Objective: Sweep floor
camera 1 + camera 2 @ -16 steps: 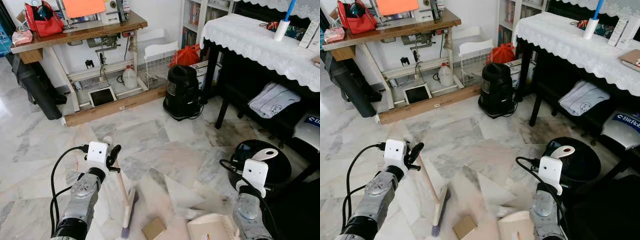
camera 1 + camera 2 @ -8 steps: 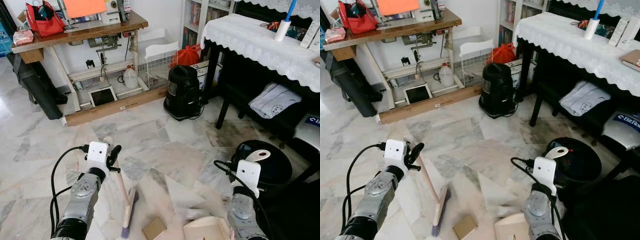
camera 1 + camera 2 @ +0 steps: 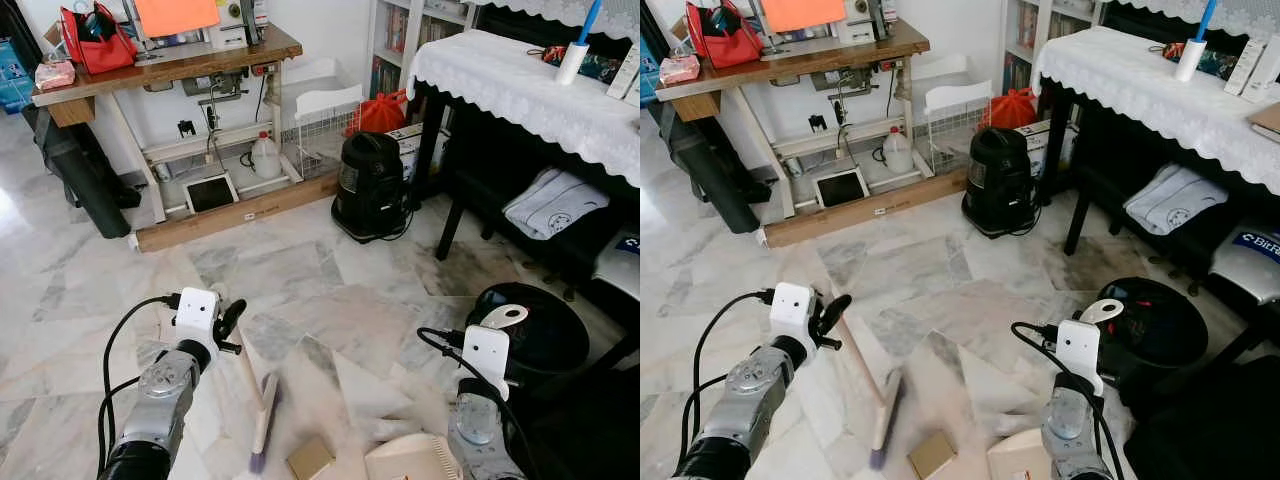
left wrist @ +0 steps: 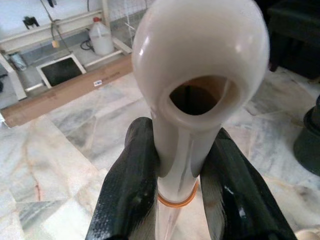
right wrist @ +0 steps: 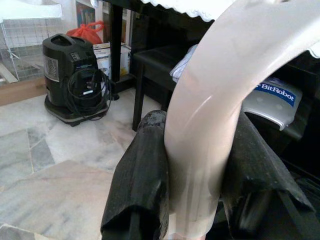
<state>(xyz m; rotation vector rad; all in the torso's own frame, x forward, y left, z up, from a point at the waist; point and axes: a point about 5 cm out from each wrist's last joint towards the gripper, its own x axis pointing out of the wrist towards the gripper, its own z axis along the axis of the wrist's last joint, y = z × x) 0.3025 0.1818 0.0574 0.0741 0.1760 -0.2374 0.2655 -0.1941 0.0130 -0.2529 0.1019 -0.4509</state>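
1. currently the sweeping step seems under way: the left gripper is clamped on the broom handle, whose bristle head rests on the marble floor beside a small cardboard box.
2. the right gripper is closed around the curved handle of the dustpan, held low just beside the box.
3. next, the box would probably need brushing toward the dustpan.
4. "bitrobot" is read on a white item under the table.
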